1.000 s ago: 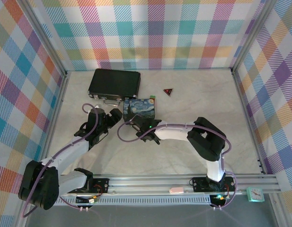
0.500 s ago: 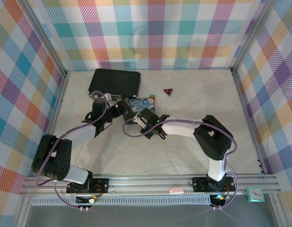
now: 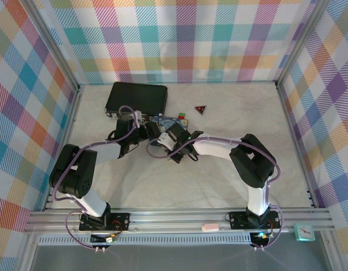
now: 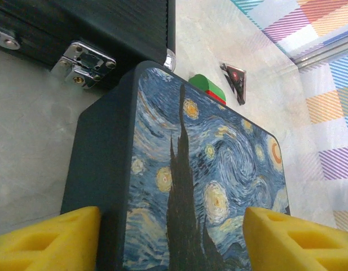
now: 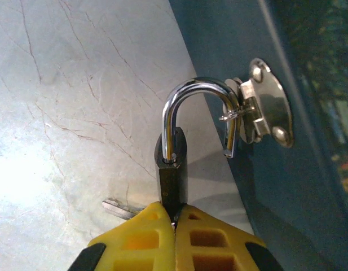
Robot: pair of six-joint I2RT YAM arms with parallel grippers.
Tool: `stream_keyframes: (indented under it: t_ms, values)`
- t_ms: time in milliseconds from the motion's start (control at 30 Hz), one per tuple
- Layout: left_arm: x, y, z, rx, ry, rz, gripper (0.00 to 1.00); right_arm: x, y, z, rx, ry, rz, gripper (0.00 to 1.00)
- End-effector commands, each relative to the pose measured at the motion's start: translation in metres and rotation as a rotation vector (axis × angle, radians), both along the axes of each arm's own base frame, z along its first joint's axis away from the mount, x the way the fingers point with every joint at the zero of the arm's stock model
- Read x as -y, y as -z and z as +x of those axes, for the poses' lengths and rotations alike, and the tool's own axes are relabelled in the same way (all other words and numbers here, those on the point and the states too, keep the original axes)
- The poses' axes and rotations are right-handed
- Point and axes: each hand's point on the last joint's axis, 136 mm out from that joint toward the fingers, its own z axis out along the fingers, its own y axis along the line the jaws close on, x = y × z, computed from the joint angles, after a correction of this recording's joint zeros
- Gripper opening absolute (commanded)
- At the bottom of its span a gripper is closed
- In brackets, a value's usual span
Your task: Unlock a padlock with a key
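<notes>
A: Blue tin (image 3: 165,120) from above, beside the briefcase (image 3: 136,98); both arms meet at it.
B: Left wrist: the left gripper (image 4: 171,240) is spread wide, its pads (image 4: 47,237) either side of the tin.
A: Right wrist: the right gripper (image 5: 175,217) pinches the padlock (image 5: 172,169), its shackle (image 5: 199,90) hooked through the tin's clasp (image 5: 264,107), one end free

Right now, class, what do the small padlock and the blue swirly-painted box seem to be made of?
The small padlock looks metal: its curved shackle is mirror-bright, chrome-like, its body darker and duller. The blue swirly-painted box has a smooth printed lid, matt dark sides and rounded corners; tin or plastic, I cannot tell.
</notes>
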Motion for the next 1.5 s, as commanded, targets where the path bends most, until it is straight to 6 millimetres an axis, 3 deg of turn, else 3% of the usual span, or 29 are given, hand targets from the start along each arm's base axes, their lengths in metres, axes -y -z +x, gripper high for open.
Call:
stream_keyframes:
  t_ms: [0,267,600,867,1200,1333,1467]
  values:
    - [0.029,-0.005,-0.016,0.008,0.113,-0.043,0.64,-0.014,-0.003,-0.003,-0.033,-0.049,0.044,0.00]
    - [0.036,-0.009,-0.032,0.001,0.131,-0.049,0.62,-0.011,-0.018,0.002,-0.083,0.011,0.097,0.00]
    - [0.023,-0.005,-0.033,-0.011,0.072,0.011,0.66,0.011,-0.002,-0.008,-0.135,0.114,0.047,0.00]
    - [0.013,-0.003,-0.030,-0.026,0.010,0.032,0.69,0.010,-0.002,-0.007,-0.130,0.150,0.084,0.27]
    - [0.010,-0.002,-0.030,-0.038,-0.013,0.043,0.70,0.003,-0.002,-0.001,-0.097,0.204,0.173,0.34]
    - [0.009,-0.002,-0.030,-0.038,-0.015,0.042,0.70,-0.004,0.001,0.001,-0.105,0.217,0.211,0.30]
    - [0.009,0.000,-0.031,-0.040,-0.015,0.044,0.70,-0.003,0.003,0.001,-0.095,0.214,0.220,0.07]
